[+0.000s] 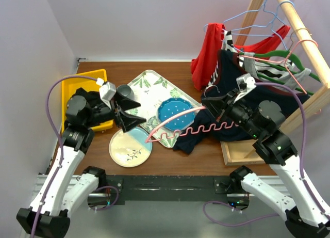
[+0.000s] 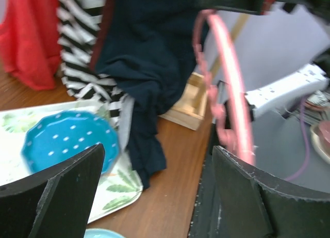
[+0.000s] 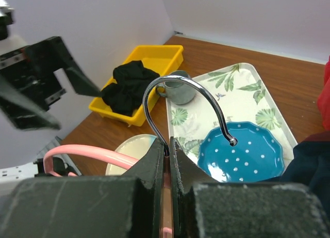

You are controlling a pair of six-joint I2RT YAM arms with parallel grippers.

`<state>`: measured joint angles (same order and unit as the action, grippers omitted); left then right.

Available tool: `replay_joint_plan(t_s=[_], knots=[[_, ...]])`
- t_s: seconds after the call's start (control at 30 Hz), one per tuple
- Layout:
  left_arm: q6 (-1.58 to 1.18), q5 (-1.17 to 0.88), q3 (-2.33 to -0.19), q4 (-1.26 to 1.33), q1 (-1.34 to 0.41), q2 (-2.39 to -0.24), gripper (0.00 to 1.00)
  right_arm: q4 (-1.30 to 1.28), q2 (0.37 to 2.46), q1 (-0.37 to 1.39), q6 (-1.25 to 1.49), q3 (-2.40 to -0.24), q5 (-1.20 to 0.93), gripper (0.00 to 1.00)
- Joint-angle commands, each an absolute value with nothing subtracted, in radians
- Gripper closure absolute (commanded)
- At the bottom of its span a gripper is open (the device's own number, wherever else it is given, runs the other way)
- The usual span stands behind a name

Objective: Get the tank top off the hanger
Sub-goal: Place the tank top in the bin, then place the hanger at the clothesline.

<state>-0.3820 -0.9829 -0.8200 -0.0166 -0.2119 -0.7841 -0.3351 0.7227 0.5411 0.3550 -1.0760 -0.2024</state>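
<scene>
My right gripper (image 1: 212, 108) (image 3: 168, 145) is shut on the neck of a pink hanger (image 1: 178, 125), just below its metal hook (image 3: 185, 88). The hanger's pink arm and wavy lower bar stretch left over the tray and show bare. The navy garment is behind the hanger, its lower end resting on the table. I cannot tell whether it still hangs on the far arm. My left gripper (image 1: 135, 111) (image 2: 154, 196) stands open near the hanger's left tip, with nothing between its fingers. The pink hanger (image 2: 232, 98) passes just above its right finger.
A leaf-patterned tray (image 1: 147, 80) holds a dotted blue plate (image 1: 175, 113) and a grey cup (image 1: 125, 91). A pale plate (image 1: 129, 149) lies near the front. At the left, a yellow bin (image 1: 90, 78) holds black cloth. At the right stands a wooden rack (image 1: 304, 26) with a red garment (image 1: 206, 54), a striped garment and other hangers.
</scene>
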Motion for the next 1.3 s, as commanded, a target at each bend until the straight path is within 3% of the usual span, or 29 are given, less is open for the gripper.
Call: replay_joint_plan(t_s=[0.0,0.3,0.47,0.57,0.6,0.67,0.7,0.83,0.9,0.93,1.03,1.13,1.2,1.23,1.27], knots=[[-0.377,-1.048,-0.857,0.006,-0.281,-0.753,0.1,-0.267,0.762,0.54,0.347,-1.086,-0.189,1.0],[-0.299,-1.005,-0.856,-0.101,-0.385,-0.782,0.16,-0.245,0.798,0.538,0.38,-1.107,-0.158,1.0],[-0.239,-0.908,-0.859,-0.158,-0.462,-0.818,0.26,-0.226,0.795,0.54,0.4,-1.106,-0.158,1.0],[-0.222,-0.885,-0.859,-0.155,-0.488,-0.834,0.45,-0.219,0.798,0.54,0.41,-1.109,-0.16,1.0],[-0.221,-0.876,-0.861,-0.155,-0.494,-0.838,0.6,-0.219,0.799,0.538,0.41,-1.111,-0.163,1.0],[-0.218,-0.853,-0.865,-0.153,-0.505,-0.842,0.79,-0.218,0.802,0.54,0.416,-1.114,-0.166,1.0],[-0.213,-0.842,-0.867,-0.152,-0.506,-0.842,0.98,-0.216,0.801,0.54,0.417,-1.114,-0.169,1.0],[-0.224,-0.805,-0.864,-0.135,-0.511,-0.83,1.0,-0.21,0.793,0.54,0.436,-1.121,-0.169,1.0],[-0.267,-0.781,-0.839,-0.068,-0.515,-0.821,1.0,-0.213,0.788,0.54,0.44,-1.135,-0.158,0.89],[-0.279,-0.77,-0.828,-0.042,-0.529,-0.819,1.0,-0.221,0.785,0.54,0.44,-1.141,-0.155,0.72],[-0.288,-0.724,-0.804,0.04,-0.59,-0.837,1.0,-0.259,0.773,0.54,0.43,-1.19,-0.112,0.47],[-0.275,-0.654,-0.824,0.066,-0.665,-0.882,1.0,-0.284,0.753,0.54,0.426,-1.252,-0.089,0.31],[-0.287,-0.629,-0.833,0.116,-0.693,-0.905,1.0,-0.293,0.744,0.54,0.428,-1.304,-0.092,0.27],[-0.291,-0.627,-0.836,0.141,-0.713,-0.91,1.0,-0.305,0.741,0.54,0.433,-1.324,-0.095,0.2],[-0.298,-0.615,-0.844,0.181,-0.722,-0.92,1.0,-0.31,0.741,0.54,0.437,-1.344,-0.106,0.06]])
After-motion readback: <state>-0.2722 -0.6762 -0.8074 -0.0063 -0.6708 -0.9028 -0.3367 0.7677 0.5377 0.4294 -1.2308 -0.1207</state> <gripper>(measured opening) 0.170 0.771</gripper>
